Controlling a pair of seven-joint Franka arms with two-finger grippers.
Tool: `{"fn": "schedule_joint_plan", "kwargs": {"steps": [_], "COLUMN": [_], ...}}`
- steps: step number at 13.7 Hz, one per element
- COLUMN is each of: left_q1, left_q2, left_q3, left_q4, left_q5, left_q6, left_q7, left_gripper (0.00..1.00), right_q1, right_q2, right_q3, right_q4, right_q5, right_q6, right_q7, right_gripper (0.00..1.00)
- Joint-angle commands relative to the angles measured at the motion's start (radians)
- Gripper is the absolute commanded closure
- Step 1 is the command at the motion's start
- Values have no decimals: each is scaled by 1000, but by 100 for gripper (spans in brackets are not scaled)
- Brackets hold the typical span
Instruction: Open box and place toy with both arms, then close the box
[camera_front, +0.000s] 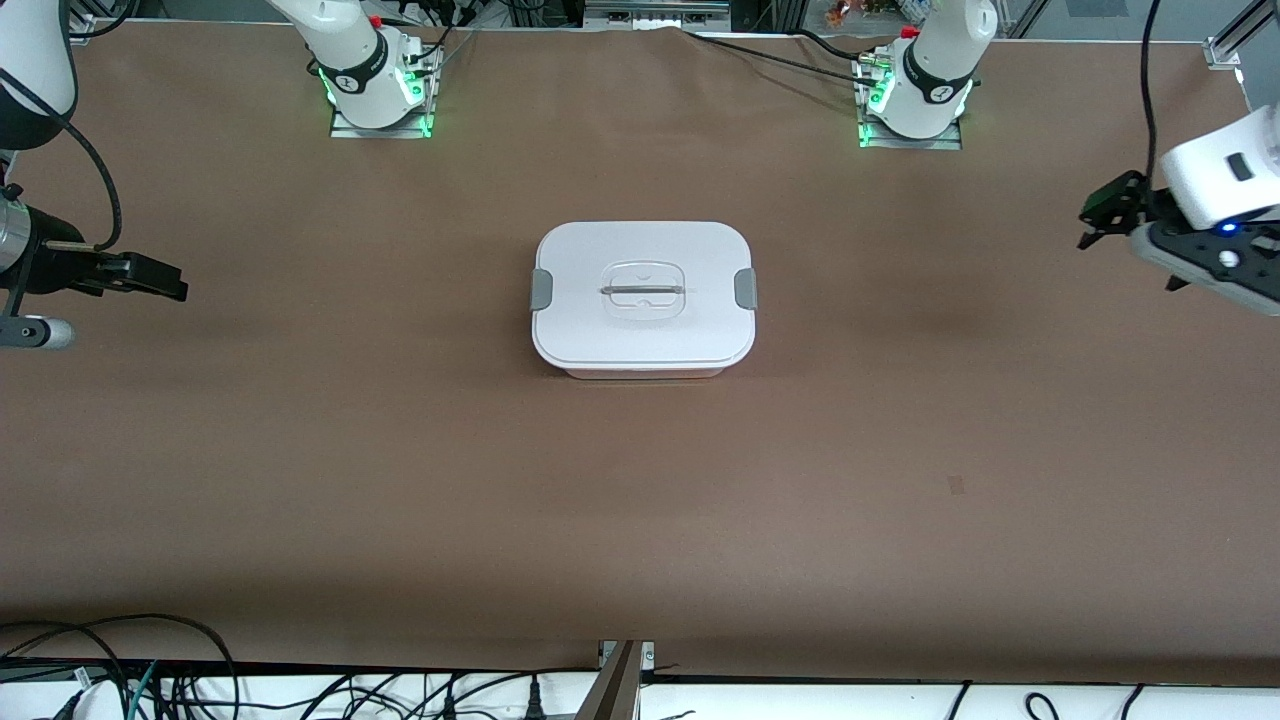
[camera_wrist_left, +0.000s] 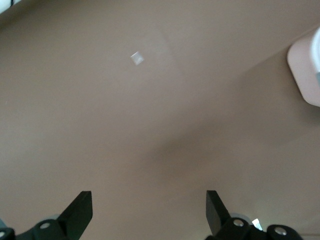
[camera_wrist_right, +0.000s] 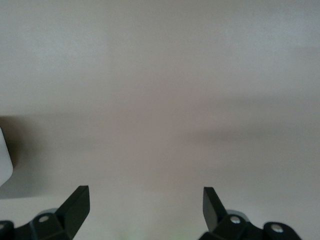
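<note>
The main risk is at the two grey side clips (camera_front: 541, 289): the lid (camera_front: 643, 292) sits fully seated on the box (camera_front: 640, 371), so both clips probably have to be freed before it will lift. If one pincer pulls while the other clip is latched, the light plastic tub could tip or slide across the smooth brown desk (camera_front: 300, 480) instead of opening. A second worry is the toy: no pink plush shows in any view, so where it would be picked up from cannot be told. The shallow recessed handle (camera_front: 643, 290) in the lid's centre offers only a thin bar to pinch, and a slightly off approach might slip past it.

The box stands in the middle of the desk, about midway between the two arm bases and nearer the front camera than they are. It is a rounded rectangle, white on top with a pale pinkish rim showing at its near edge, closed and level.

The left pincer (camera_wrist_left: 149, 210) hovers over bare desk toward the left arm's end, its fingers spread wide and empty, a corner of the box just showing in its wrist view. The right pincer (camera_wrist_right: 146, 207) hovers over the right arm's end, likewise spread and holding nothing. Both are well apart from the box.
</note>
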Motion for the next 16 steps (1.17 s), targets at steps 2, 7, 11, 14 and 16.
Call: {"fn": "schedule_joint_plan", "kwargs": {"steps": [2,7,11,14,16], "left_q1": [-58,-55,-51,-51,-51], "left_q2": [-114,-105,-82,-77,-77], "left_q3": [68,62,67,59,56], "left_q4": [-161,-149,-148,-148,-142], "left_q5": [-11,-11,-3,18,18], "left_q6": [92,93,136,136,136], "left_q7": [-290,-339,-339,-349,-349], "left_gripper": [0,0,0,0,0], "right_q1": [-1,-1,-1,-1,-2], "right_q2": [11,10,11,11,11], "right_q3": [-1,-1,-1,-1,-1], "right_q4": [23,23,23,23,23], "right_q5": [14,15,14,15,15], "right_q6": [-2,-2,-2,-2,-2], "right_q7": [-15,-13,-13,-13,-13], "right_gripper": [0,0,0,0,0]}}
